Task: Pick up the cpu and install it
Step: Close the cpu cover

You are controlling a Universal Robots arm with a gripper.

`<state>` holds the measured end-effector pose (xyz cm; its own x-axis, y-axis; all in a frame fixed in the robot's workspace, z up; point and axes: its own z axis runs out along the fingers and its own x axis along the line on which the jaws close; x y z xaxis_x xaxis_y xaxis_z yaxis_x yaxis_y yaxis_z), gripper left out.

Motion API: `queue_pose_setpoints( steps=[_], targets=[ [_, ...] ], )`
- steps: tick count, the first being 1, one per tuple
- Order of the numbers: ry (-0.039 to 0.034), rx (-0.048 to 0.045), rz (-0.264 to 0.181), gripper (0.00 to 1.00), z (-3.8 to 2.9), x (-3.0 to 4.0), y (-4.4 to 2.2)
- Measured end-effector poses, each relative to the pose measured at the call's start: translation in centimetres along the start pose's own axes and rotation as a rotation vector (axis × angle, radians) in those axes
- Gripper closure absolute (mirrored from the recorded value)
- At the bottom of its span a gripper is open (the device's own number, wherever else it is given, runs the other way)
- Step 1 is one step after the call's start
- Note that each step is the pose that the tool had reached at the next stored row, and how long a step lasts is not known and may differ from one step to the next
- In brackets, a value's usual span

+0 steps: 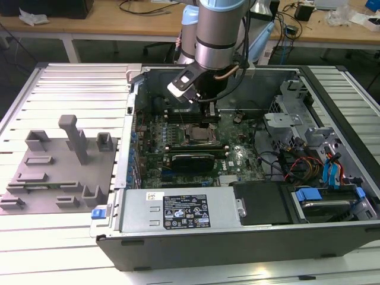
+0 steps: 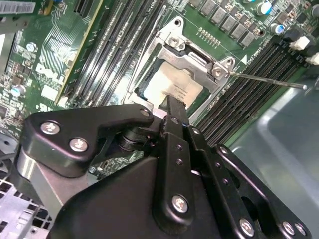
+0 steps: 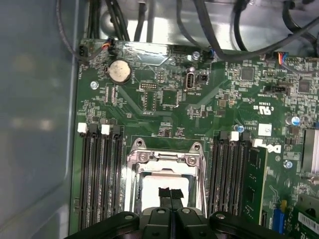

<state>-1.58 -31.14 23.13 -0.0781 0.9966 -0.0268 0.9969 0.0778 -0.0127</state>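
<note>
Both fingertips (image 3: 164,192) of your gripper (image 3: 170,193) are pressed together, gripping nothing, over the cpu (image 3: 151,191). It lies flat inside the socket frame (image 3: 164,158), between the memory slots (image 3: 99,174), mid-motherboard (image 3: 169,99) in the open computer case (image 1: 237,249).

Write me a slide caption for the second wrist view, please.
Gripper over the cpu lying within the socket frame, memory slots on either side.
</note>
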Motion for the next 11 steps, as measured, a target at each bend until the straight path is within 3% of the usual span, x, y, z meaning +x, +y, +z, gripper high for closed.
queue_pose_setpoints(
  steps=[11],
  targets=[
    [-0.0013, -0.0028, -0.102, 0.89, 0.0, 0.0, -0.04]
  ],
)
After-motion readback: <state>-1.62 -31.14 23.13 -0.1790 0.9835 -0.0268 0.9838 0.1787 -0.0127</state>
